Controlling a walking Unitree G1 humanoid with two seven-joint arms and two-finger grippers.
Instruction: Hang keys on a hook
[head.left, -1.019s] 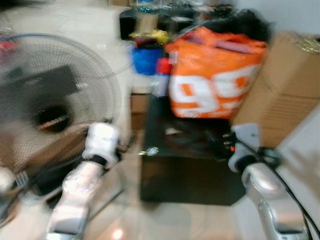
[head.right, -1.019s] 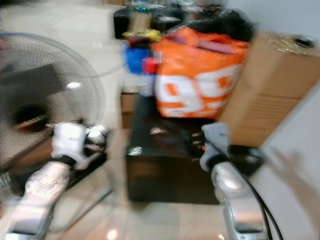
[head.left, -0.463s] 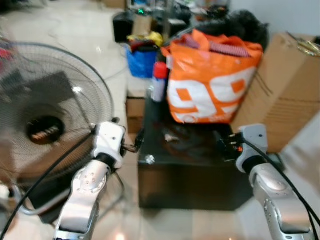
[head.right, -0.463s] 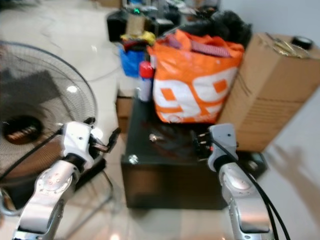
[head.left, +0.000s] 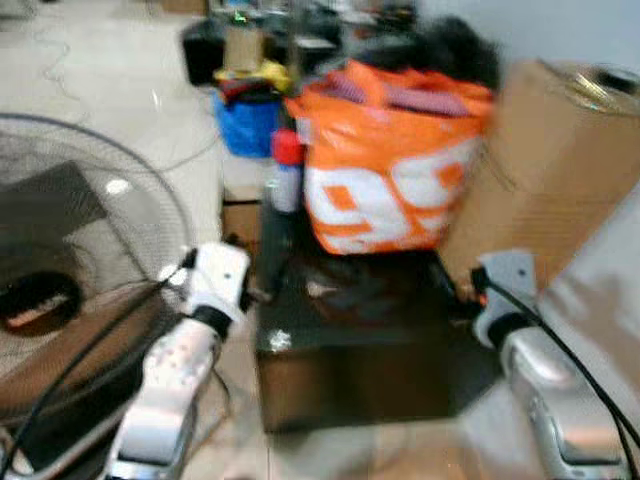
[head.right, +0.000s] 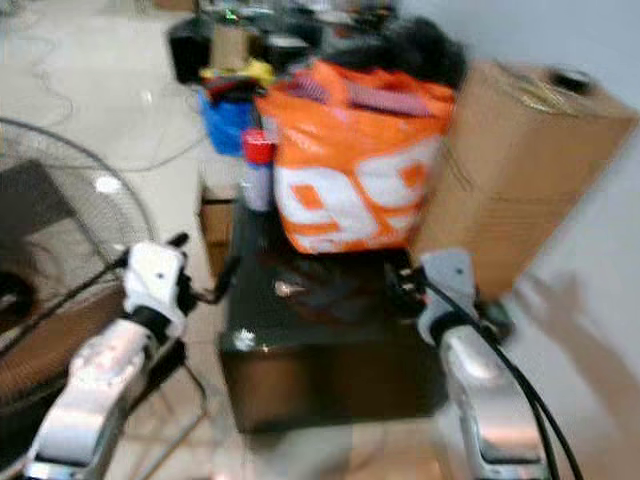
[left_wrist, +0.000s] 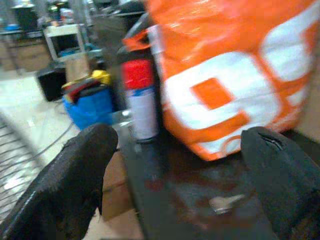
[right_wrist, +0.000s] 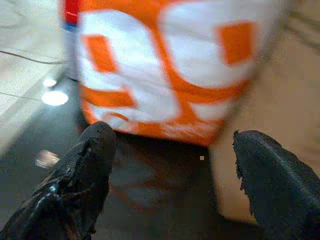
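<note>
Both claws, left (left_wrist: 170, 195) and right (right_wrist: 165, 185), hung spread and empty over our black tabletop (head.left: 360, 340). We judged this the approach; next we needed to close on the small shiny keys (left_wrist: 222, 202) by the orange bag (head.left: 390, 175).

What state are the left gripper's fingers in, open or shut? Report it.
Open. In the left wrist view the two black fingers stand wide apart with nothing between them, and the black table, the spray can and the orange bag show through the gap.
</note>
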